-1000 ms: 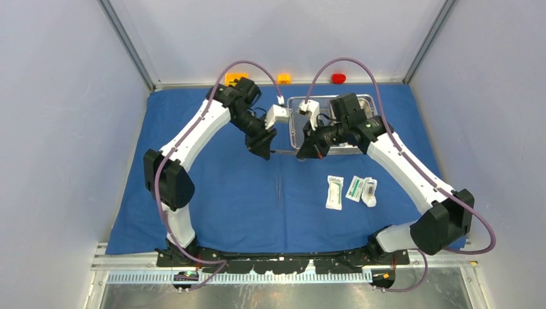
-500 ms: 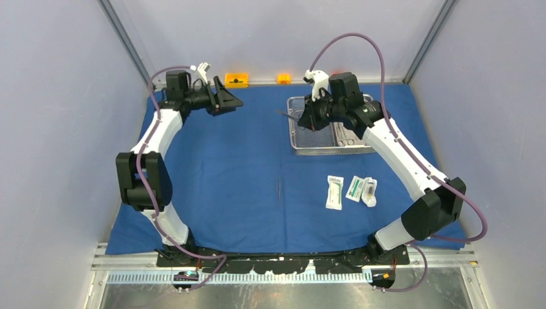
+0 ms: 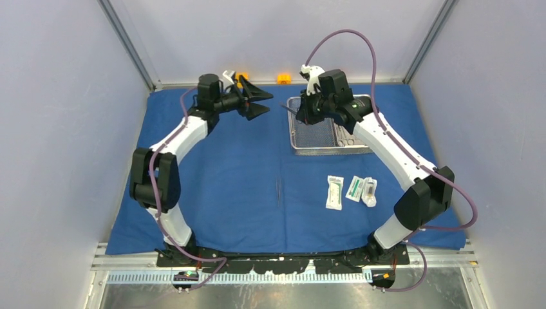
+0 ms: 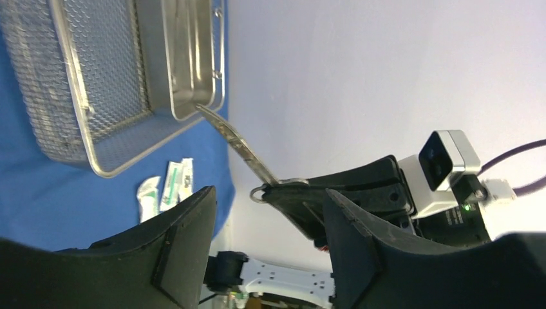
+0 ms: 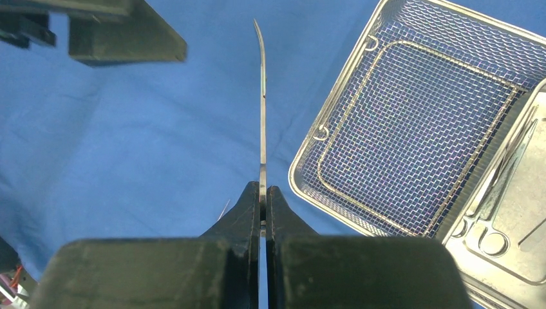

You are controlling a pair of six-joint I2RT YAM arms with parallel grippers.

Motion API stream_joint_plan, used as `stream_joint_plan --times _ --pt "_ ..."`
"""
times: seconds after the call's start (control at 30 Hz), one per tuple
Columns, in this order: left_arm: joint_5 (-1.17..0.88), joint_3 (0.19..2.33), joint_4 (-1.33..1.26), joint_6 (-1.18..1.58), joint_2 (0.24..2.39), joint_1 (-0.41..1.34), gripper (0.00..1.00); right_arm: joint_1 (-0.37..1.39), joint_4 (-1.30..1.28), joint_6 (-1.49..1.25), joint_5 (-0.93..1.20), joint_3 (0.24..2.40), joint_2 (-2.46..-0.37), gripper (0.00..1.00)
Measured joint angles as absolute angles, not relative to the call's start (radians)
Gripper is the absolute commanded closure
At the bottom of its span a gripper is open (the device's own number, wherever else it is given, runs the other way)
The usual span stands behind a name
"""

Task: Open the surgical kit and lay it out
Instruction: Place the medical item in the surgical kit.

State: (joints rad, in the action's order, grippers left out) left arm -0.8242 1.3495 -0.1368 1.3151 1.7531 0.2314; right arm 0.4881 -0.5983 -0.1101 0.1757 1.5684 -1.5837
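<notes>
The blue cloth lies spread on the table. The wire-mesh basket stands at the back right, with the steel tray in its right half. My right gripper hovers over the basket's back left corner, shut on a slim curved metal instrument whose tip points left. My left gripper is open and empty, just left of that tip and facing it. In the left wrist view the instrument runs up from the right gripper towards the tray. Tweezers and three white packets lie on the cloth.
Orange blocks sit along the back edge behind the cloth. More instruments lie in the steel tray. Grey walls close in the left, right and back sides.
The grippers have parted from in front of the basket. My left gripper opened and swung to the back, then right. My right gripper carried the instrument to the basket's back left corner.
</notes>
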Motion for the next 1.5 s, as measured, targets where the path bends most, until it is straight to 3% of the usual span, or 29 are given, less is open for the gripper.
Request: stream_joint_plan --times 0.77,1.5 --pt "-0.756 1.365 -0.273 1.641 1.958 0.369 0.54 0.537 -0.572 -0.092 0.059 1.533 -1.589 1.00" --pt "-0.760 1.374 -0.368 1.755 1.980 0.386 0.63 0.626 -0.518 -0.051 -0.146 1.509 -1.623 1.00"
